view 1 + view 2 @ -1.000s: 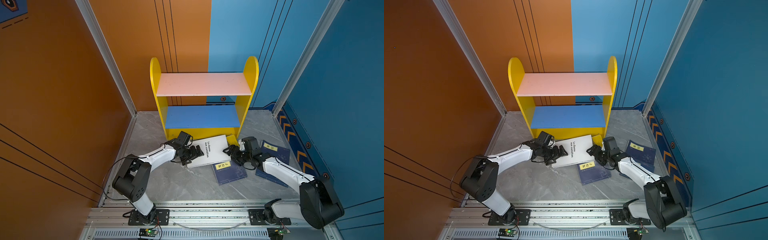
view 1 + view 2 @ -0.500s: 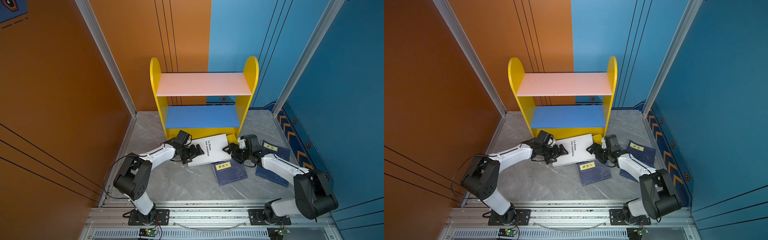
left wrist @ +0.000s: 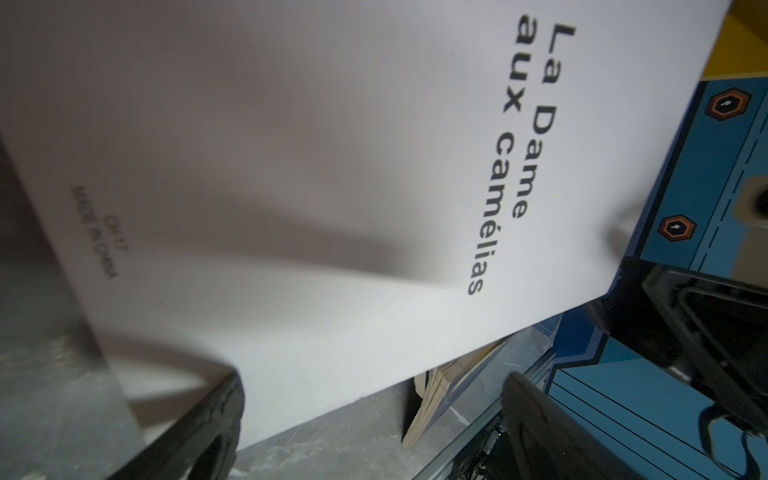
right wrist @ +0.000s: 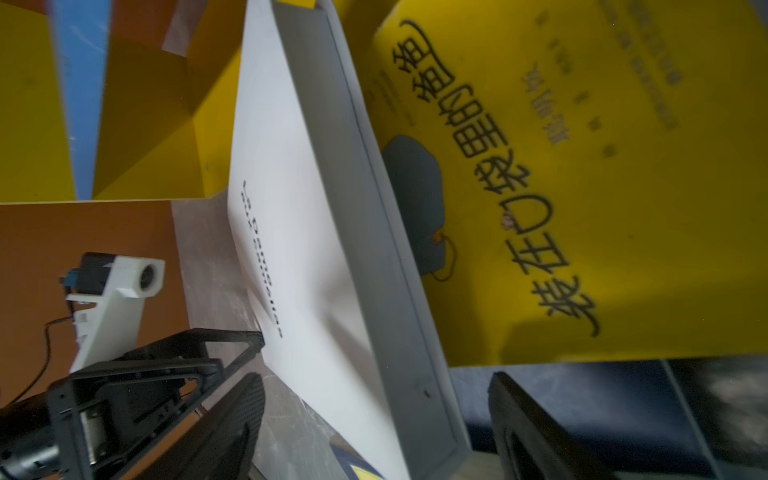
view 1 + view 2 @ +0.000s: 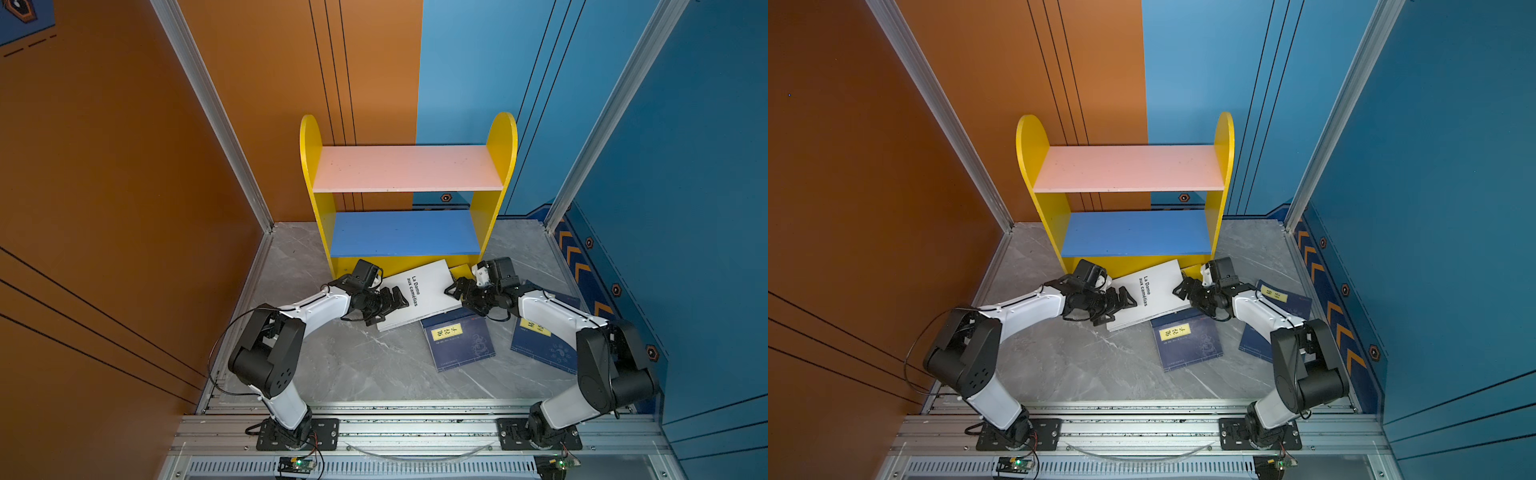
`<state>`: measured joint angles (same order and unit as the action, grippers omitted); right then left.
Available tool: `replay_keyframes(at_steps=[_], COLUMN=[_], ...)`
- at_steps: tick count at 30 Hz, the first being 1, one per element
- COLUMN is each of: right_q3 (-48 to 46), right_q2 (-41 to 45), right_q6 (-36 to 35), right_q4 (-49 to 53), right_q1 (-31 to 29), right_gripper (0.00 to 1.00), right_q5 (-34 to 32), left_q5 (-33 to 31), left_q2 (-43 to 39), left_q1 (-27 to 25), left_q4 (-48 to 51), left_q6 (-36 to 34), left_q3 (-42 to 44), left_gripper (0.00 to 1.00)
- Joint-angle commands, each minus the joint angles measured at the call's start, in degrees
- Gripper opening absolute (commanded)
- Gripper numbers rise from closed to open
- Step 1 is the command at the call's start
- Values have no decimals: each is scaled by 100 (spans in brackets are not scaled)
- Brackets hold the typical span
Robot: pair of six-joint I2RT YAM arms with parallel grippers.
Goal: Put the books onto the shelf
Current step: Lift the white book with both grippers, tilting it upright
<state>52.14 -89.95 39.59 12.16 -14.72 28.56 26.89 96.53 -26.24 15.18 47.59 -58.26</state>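
**Grey tabletop (image 5: pixel 365 370): white book (image 5: pixel 432 291) awaits lifting**

It lies at the foot of the shelf (image 5: pixel 405 243), partly on a yellow book (image 4: pixel 582 187). Its cover reads "La Dame aux camélias" and "MADE IN CHINA". The left pincer (image 5: pixel 392 309) and right pincer (image 5: pixel 457 293) gape at opposite edges, grasping nothing, likely readying a joint lift. Three navy books (image 5: pixel 461 345), one labelled "鬼谷子", lie further from the shelf.

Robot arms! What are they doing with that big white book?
The robot is meant to put books onto the yellow shelf. The left gripper and the right gripper sit at opposite edges of the big white book, both with jaws open, so neither holds it. The book lies in front of the shelf, partly on a yellow book and a navy book. No book is on the shelf yet.
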Motion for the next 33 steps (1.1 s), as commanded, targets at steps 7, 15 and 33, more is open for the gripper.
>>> replay_keyframes(at_steps=[7, 15, 33], right_q3=[178, 211, 175], right_q2=[-347, -284, -575], right_q6=[-370, -251, 278], right_q4=[359, 184, -829], right_q1=[50, 77, 115], right_gripper=[84, 74, 41], right_q5=[58, 818, 1366], left_q5=[-151, -127, 131], left_q2=[380, 408, 572], left_q1=[44, 95, 212], left_q4=[236, 232, 99], left_q6=[-180, -240, -497], left_q3=[236, 210, 205], left_gripper=[98, 98, 98])
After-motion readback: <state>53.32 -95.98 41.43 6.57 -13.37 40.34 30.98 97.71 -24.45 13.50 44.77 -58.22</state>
